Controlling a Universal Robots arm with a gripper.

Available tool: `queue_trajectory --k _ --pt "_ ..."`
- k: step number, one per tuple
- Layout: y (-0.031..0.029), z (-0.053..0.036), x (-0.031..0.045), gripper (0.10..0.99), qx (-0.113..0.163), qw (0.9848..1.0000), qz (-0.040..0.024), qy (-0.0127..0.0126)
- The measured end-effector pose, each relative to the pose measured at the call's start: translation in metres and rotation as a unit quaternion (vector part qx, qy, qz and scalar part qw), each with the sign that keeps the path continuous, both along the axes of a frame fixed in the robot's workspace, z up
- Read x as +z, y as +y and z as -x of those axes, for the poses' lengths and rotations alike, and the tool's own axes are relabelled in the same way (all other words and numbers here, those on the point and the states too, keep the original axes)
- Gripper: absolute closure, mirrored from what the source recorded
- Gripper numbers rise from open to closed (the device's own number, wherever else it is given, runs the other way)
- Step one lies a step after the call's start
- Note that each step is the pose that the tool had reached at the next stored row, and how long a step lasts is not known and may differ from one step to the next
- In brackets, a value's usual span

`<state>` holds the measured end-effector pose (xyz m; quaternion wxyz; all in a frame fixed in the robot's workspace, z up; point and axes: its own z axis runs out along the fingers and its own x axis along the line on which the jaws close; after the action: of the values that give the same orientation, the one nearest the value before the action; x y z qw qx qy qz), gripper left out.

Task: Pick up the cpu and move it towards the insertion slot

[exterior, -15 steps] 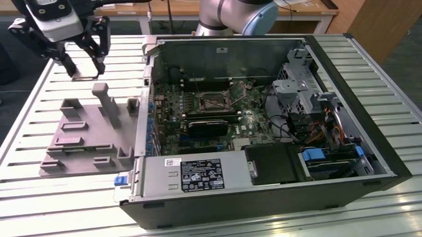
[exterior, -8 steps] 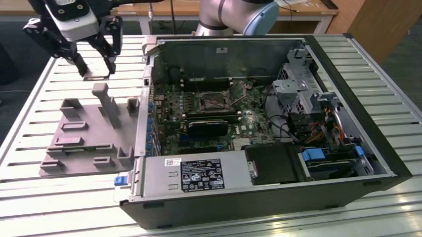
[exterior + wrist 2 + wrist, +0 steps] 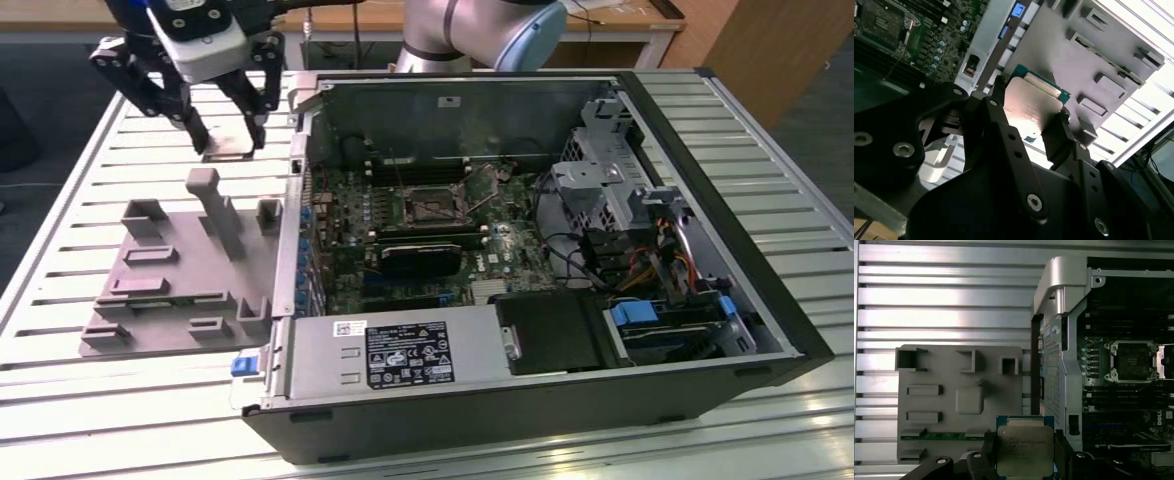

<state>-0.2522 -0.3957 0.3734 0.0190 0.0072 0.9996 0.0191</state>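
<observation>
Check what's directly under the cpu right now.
The cpu, held in the tool, hangs over the gray fixture on the slatted table, beside the open case, not over the insertion slot. The part of the fixture directly beneath the chip is bare.

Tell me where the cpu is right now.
The cpu sits between the gripper fingers, above the gray fixture at the exterior view's left, outside the computer case.

Slatted metal table (image 3: 80,200) bears gray fixture (image 3: 174,290), computer case (image 3: 534,400).

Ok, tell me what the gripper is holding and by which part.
The gripper holds the cpu, its fingers pinching two opposite edges; the shiny top stays exposed.
</observation>
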Motion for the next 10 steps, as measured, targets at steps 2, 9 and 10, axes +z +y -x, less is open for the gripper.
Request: queue_trajectory --k 2,9,10 --pt "0.0 -0.0068 0.0 0.545 0.0 1.0 0.0 0.0" --pt "0.0 -0.0327 0.0 0.545 0.0 1.0 0.0 0.0" --pt "0.0 -0.0364 0.0 0.545 0.0 1.0 0.0 0.0"
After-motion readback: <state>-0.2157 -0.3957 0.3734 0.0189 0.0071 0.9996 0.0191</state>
